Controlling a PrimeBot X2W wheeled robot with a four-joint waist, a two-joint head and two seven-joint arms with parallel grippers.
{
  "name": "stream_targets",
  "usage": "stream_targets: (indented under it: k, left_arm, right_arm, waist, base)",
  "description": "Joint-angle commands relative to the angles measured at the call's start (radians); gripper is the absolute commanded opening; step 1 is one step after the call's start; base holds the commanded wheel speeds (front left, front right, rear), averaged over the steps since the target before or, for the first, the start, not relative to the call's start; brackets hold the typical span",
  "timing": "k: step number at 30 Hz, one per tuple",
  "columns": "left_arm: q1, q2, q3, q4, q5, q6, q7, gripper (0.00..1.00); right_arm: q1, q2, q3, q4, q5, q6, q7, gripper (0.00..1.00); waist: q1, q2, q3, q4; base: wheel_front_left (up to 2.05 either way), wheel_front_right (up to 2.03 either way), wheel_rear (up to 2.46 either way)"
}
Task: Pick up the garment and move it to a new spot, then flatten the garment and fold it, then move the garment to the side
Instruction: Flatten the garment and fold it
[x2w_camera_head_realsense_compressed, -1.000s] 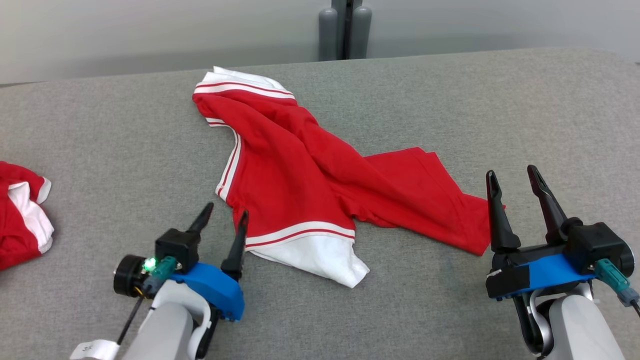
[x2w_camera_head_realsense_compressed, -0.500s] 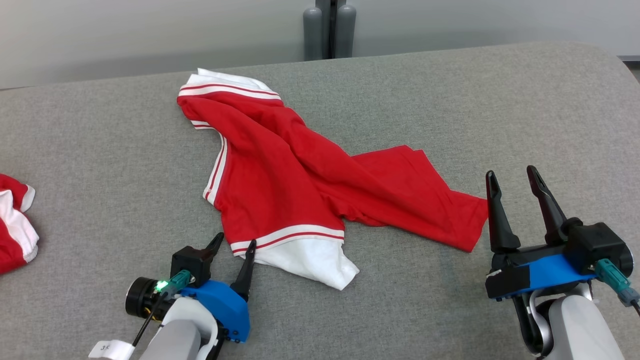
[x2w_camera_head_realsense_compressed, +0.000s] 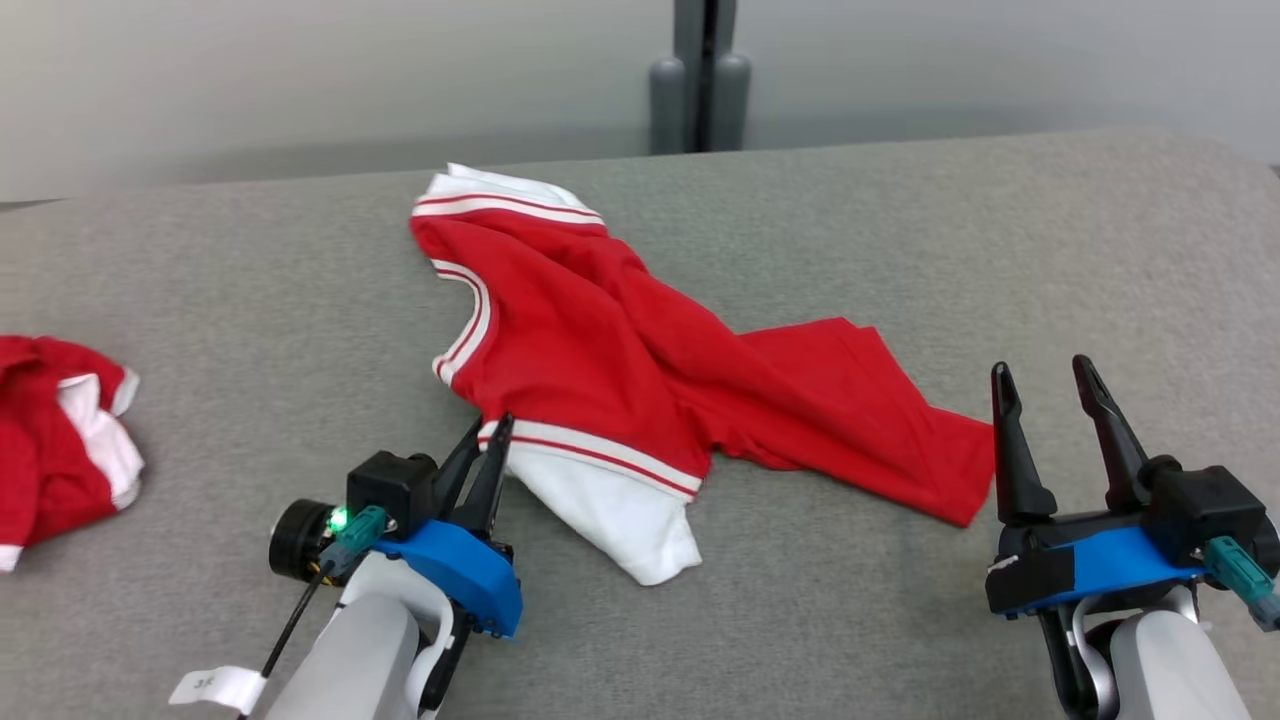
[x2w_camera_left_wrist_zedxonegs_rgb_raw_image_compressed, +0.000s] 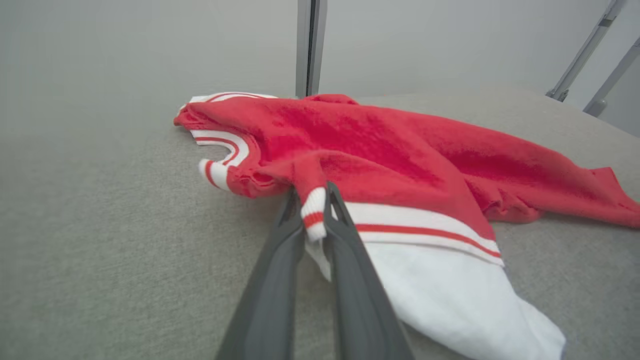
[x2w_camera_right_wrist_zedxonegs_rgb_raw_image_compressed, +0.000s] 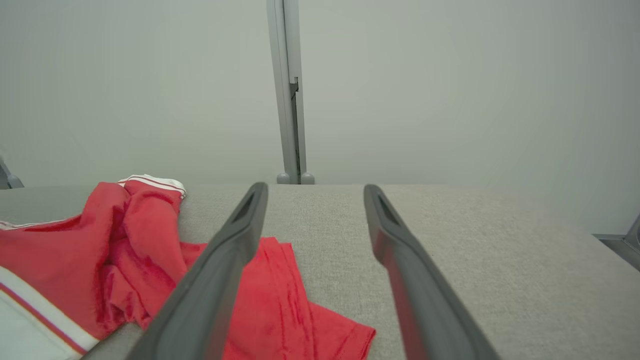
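- Jaws: left gripper (x2w_camera_head_realsense_compressed: 488, 432) pinches the garment (x2w_camera_head_realsense_compressed: 620, 350) by its striped edge; right gripper (x2w_camera_head_realsense_compressed: 1042, 372) gapes empty.
- Garment sprawls crumpled toward two o'clock from that pinch.
- Lift slowly; the bite looks shallow.

Stuff you can't really make out here

The other red garment (x2w_camera_head_realsense_compressed: 60, 440) gets chopped off by the head view's left edge, and the paper tag (x2w_camera_head_realsense_compressed: 205, 686) near the bottom edge has writing way too tiny to read. In the left wrist view, the left gripper (x2w_camera_left_wrist_zedxonegs_rgb_raw_image_compressed: 311, 200) is pinched on the striped trim of the garment (x2w_camera_left_wrist_zedxonegs_rgb_raw_image_compressed: 400, 150). Its fingers (x2w_camera_left_wrist_zedxonegs_rgb_raw_image_compressed: 270, 290) cover part of the white sleeve, and the red end runs off the right edge. The grey post (x2w_camera_head_realsense_compressed: 700, 90) is cut off at the top.
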Motion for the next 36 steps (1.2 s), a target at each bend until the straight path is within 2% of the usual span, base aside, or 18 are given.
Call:
stream_targets:
  k: [1, 6, 12, 19, 26, 36]
  left_arm:
    - [0.014, 0.018, 0.008, -0.035, 0.000, 0.004, -0.006, 0.00]
    - [0.062, 0.053, 0.014, -0.179, 0.006, 0.026, 0.006, 0.00]
    - [0.160, 0.119, 0.024, -0.400, 0.005, 0.075, 0.088, 0.00]
    - [0.261, 0.160, 0.017, -0.600, -0.006, 0.112, 0.180, 0.00]
    - [0.281, 0.165, 0.012, -0.637, -0.011, 0.124, 0.203, 0.00]
    - [0.248, 0.173, 0.028, -0.595, -0.022, 0.129, 0.178, 0.00]
  right_arm:
    - [0.013, -0.001, -0.001, 0.001, 0.003, 0.000, -0.004, 1.00]
    - [0.025, -0.001, -0.003, 0.004, 0.014, 0.000, -0.004, 1.00]
    - [0.034, -0.002, 0.000, 0.002, 0.027, 0.000, -0.004, 1.00]
    - [0.021, -0.002, 0.004, 0.008, 0.031, 0.000, -0.004, 1.00]
    - [0.002, -0.002, 0.014, 0.014, 0.022, 0.000, -0.004, 1.00]
    - [-0.005, -0.002, 0.016, 0.017, 0.012, 0.000, -0.004, 1.00]
  waist:
    - [0.0000, -0.0001, -0.005, 0.018]
    - [0.0000, -0.0001, -0.022, 0.074]
    - [0.0000, -0.0001, -0.019, 0.127]
    - [0.0000, -0.0001, -0.003, 0.153]
    - [0.0000, -0.0001, 0.002, 0.135]
    - [0.0000, -0.0001, 0.023, 0.083]
  base:
    - [0.00, 0.00, 0.00]
    - [0.00, 0.00, 0.00]
    - [0.00, 0.00, 0.00]
    - [0.00, 0.00, 0.00]
    - [0.00, 0.00, 0.00]
    - [0.00, 0.00, 0.00]
